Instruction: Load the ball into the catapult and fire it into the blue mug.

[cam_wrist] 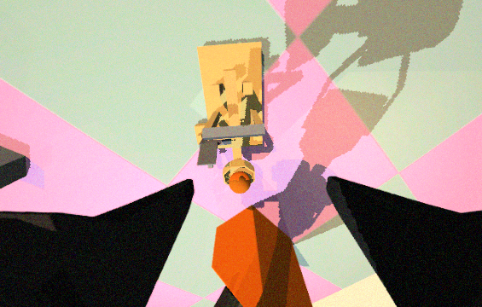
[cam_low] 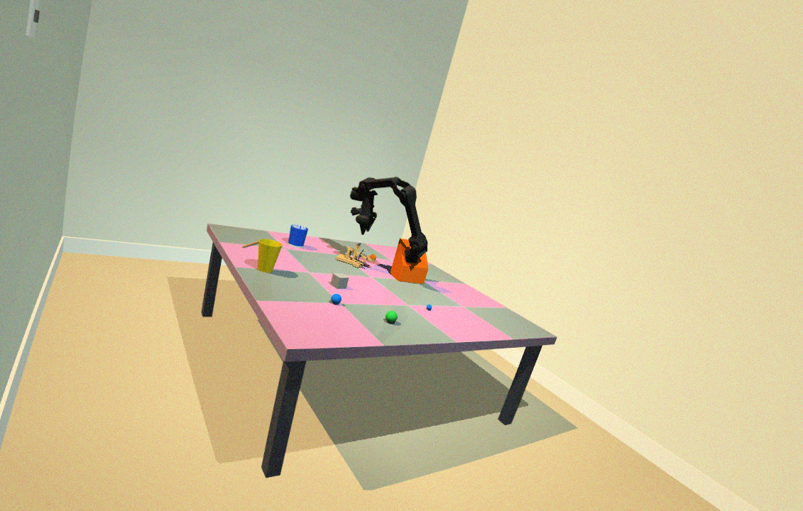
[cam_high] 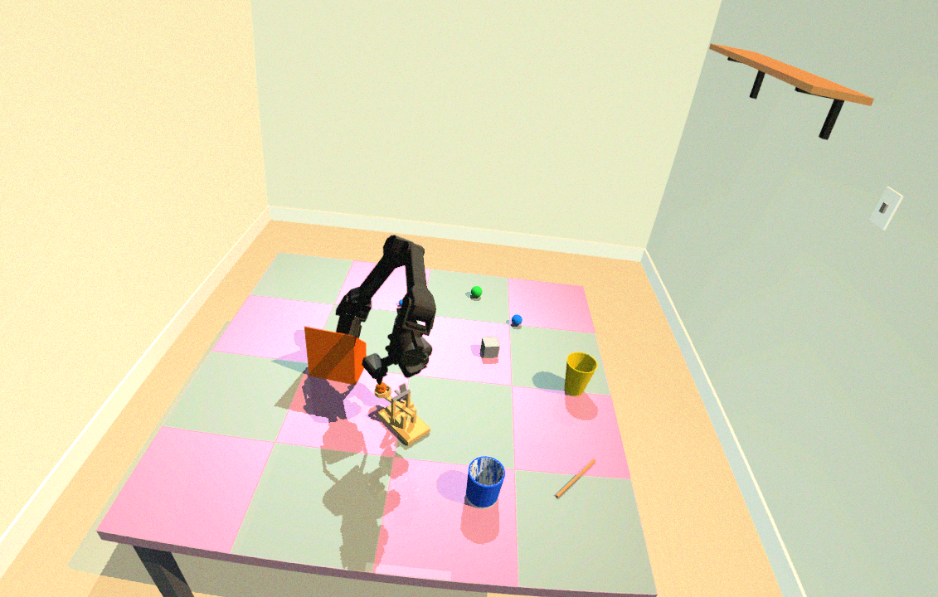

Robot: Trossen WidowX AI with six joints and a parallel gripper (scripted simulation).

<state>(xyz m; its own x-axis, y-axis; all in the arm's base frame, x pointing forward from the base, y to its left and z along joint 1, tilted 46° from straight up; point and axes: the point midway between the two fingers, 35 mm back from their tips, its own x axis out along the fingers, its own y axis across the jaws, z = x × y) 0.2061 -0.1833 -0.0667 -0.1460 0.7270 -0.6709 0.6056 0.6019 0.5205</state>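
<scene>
The orange ball [cam_high: 381,387] [cam_low: 373,257] [cam_wrist: 239,183] rests in the cup at the end of the throwing arm of the wooden catapult [cam_high: 414,433] [cam_wrist: 229,55]. My gripper [cam_wrist: 258,184] is open and empty above the cup, its fingers wide apart on either side of the ball in the wrist view. The catapult's base points away from the arm's orange mount. A grey crossbar spans its frame, and a small grey tab sits beside it. The blue mug [cam_high: 483,487] [cam_low: 297,235] stands upright beyond the catapult, out of the wrist view.
The orange block [cam_high: 331,356] [cam_low: 409,270] stands by the arm's base. A yellow cup [cam_high: 576,376] [cam_low: 268,257], a grey cube [cam_high: 489,348] [cam_low: 339,280], a green ball [cam_high: 476,291], a blue ball [cam_high: 517,319] and a wooden stick [cam_high: 575,478] are on the table.
</scene>
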